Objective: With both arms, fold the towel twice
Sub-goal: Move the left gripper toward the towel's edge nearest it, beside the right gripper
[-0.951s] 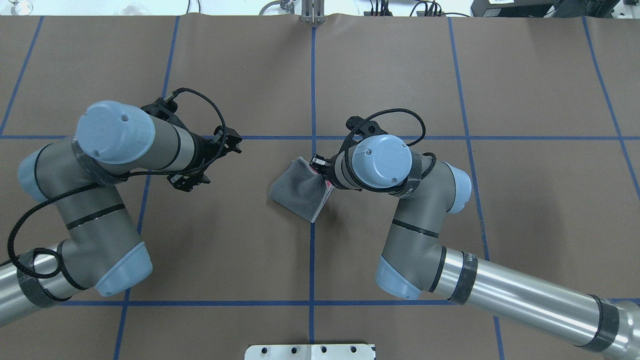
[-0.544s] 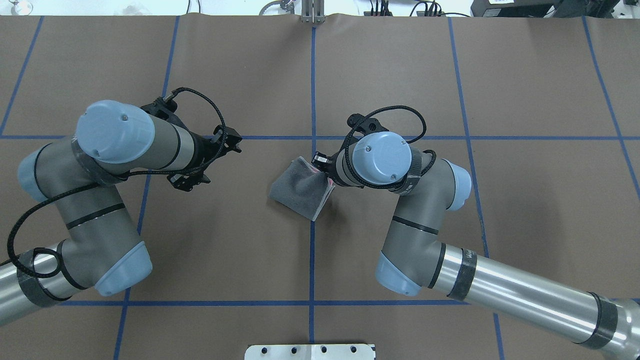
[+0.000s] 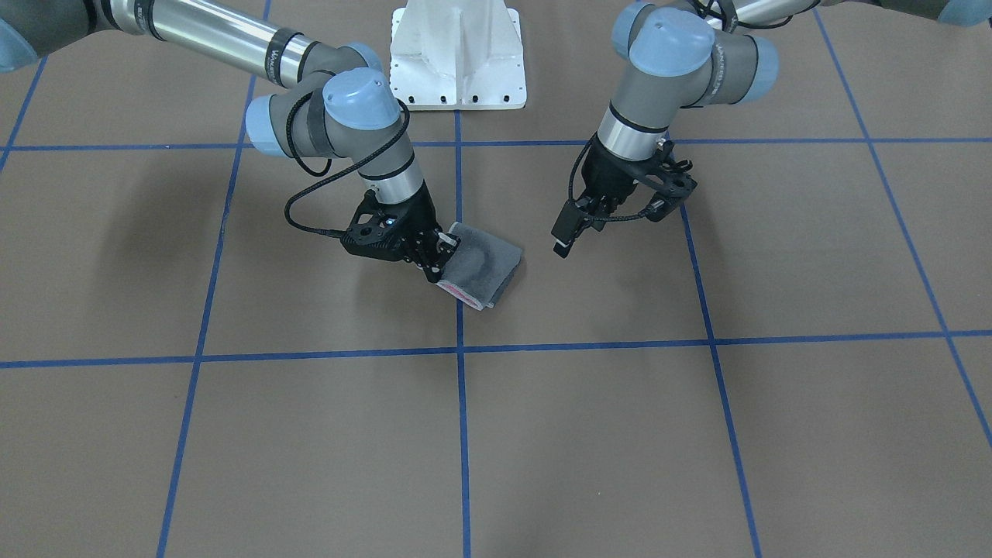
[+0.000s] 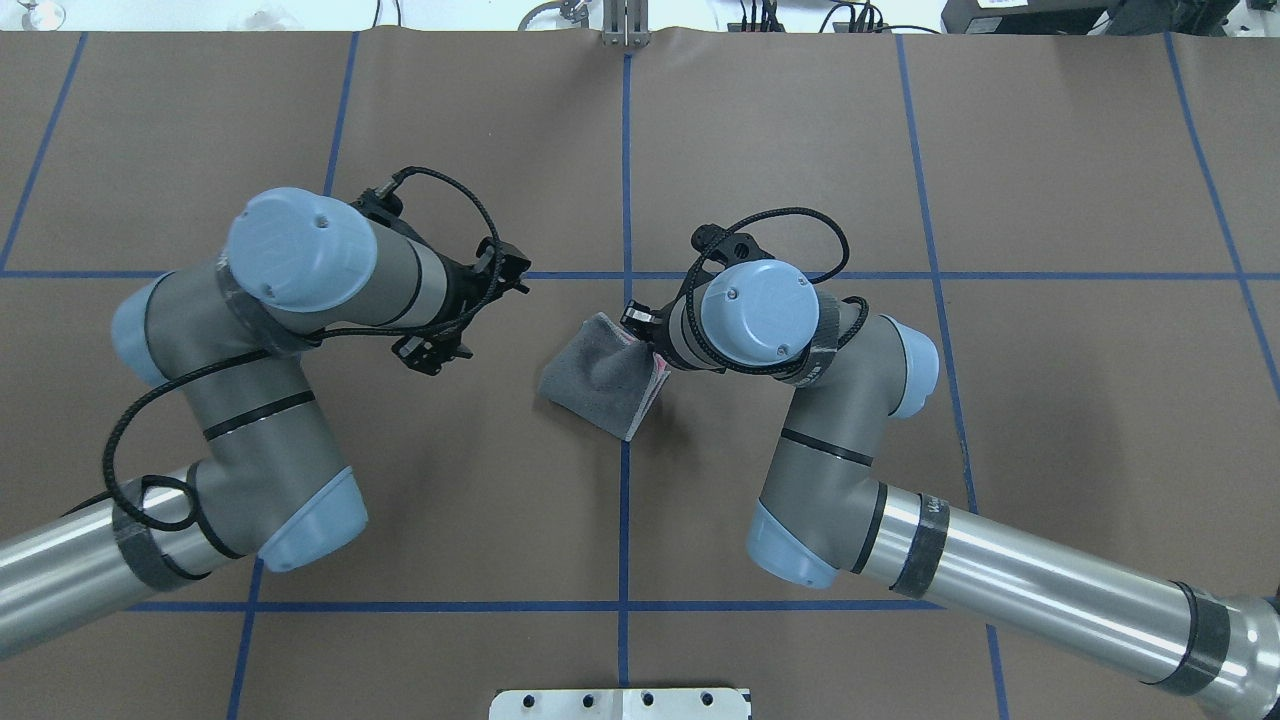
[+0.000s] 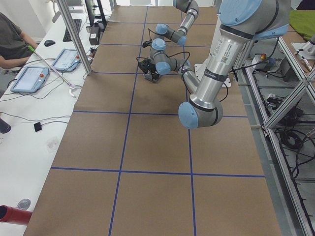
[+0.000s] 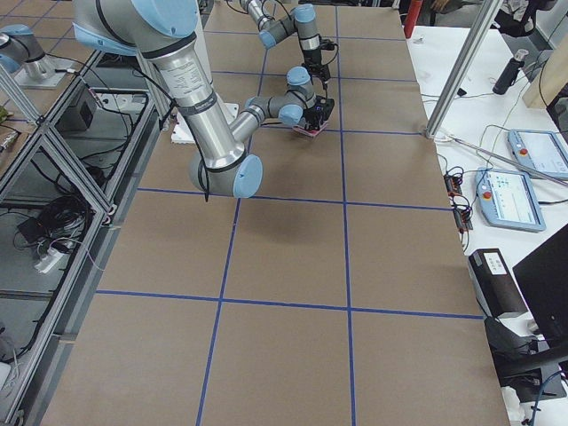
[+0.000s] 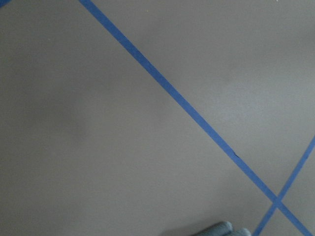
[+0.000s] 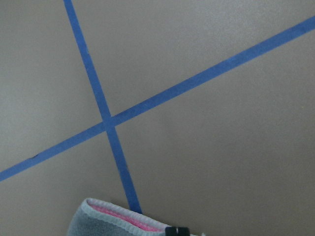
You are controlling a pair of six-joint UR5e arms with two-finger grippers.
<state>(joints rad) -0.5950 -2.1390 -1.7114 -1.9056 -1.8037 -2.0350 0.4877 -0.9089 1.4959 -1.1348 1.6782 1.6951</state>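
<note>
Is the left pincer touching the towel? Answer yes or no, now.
No: in the front-facing view the left pincer hangs apart from the towel, with bare table showing between them.

The left arm (image 4: 250, 420) was bent at the elbow, its wrist pointing down, and the left gripper (image 3: 612, 218) hung aloft with fingers spread. The right arm (image 4: 830, 440) angled low; the right gripper (image 3: 435, 257) sat lowest, shut on the grey towel's edge.

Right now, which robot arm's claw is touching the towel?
The right claw, at the grey towel's edge. The left claw hangs apart from it.
</note>
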